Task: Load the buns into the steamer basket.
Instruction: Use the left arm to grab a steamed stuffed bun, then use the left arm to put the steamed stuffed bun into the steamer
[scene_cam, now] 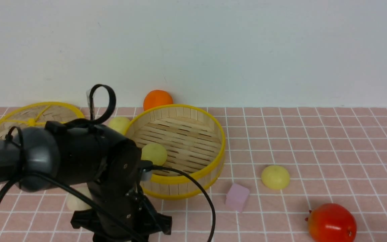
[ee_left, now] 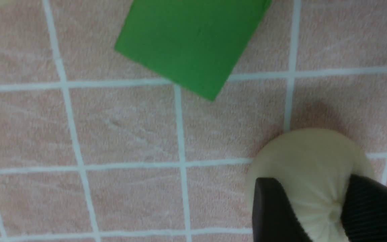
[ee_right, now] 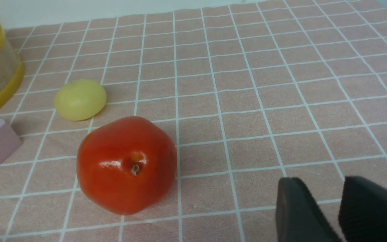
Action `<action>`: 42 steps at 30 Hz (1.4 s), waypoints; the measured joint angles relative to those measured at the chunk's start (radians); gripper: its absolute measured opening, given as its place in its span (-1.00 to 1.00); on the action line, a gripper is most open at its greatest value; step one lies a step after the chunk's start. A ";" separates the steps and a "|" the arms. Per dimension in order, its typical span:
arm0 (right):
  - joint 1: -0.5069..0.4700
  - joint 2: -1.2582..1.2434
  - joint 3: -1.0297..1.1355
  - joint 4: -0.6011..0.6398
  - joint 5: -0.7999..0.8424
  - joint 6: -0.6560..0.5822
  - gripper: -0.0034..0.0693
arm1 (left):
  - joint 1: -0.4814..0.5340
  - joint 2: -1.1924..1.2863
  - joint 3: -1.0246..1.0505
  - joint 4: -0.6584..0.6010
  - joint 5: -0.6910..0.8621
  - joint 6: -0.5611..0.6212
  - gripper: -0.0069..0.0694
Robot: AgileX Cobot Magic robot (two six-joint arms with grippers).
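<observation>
Pink tiled-pattern tabletop (scene_cam: 314,141), pale wall (scene_cam: 193,50) behind; left gripper at off-white bun, one yellow bun in basket

Surface is matte, with pale grid lines, slightly wavy in places. Left gripper (ee_left: 311,181) is seen with fingers parted, one off-white bun (ee_left: 314,161) showing between and beneath them; whether the bun is touched or gripped cannot be told. Bun is smooth, rounded, with a puckered centre. Near it, a flat-faced, sharp-cornered green block (ee_left: 193,43) is partly shown. Right gripper (ee_right: 321,181) is held open, fingers apart, bare tabletop seen between them.

Steamer basket (scene_cam: 180,191) is placed near the middle of the front view: round, bamboo-slatted floor, yellow rims. One pale yellow bun (scene_cam: 154,154) is contained, near the basket's left wall. Another yellow bun (scene_cam: 119,124) is seen outside, just beside the basket's left rim; a third yellow bun (scene_cam: 275,177) is set on the table to the right. Off-white bun in front view (scene_cam: 77,199) is partly hidden by the black arm.

Woven lid (scene_cam: 59,114), yellow-rimmed with spokes, is at far left, partly covered. Orange ball (scene_cam: 158,99) is behind the basket. Lilac block (scene_cam: 237,197) and glossy red fruit (scene_cam: 332,223) are at right.
</observation>
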 joint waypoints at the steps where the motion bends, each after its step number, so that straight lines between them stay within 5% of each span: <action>1: 0.000 0.000 0.000 0.000 0.000 0.000 -0.25 | 0.000 0.000 0.000 0.000 0.000 0.006 -0.04; 8: 0.000 0.000 0.000 0.000 0.000 0.000 -0.25 | 0.000 -0.001 -0.008 0.011 0.039 0.025 -0.76; 19: 0.000 0.000 0.000 0.000 0.000 0.000 -0.25 | 0.000 -0.047 -0.326 0.023 0.159 0.087 -0.76; 29: 0.000 0.000 0.000 0.000 0.000 0.000 -0.25 | 0.000 0.265 -0.753 0.079 0.167 0.106 -0.76; 37: 0.000 0.000 0.000 0.000 0.000 0.000 -0.25 | -0.001 0.397 -0.790 0.093 0.143 0.096 -0.46; 42: 0.000 0.000 0.000 0.000 0.000 0.000 -0.25 | -0.001 0.365 -0.801 0.124 0.205 0.096 0.14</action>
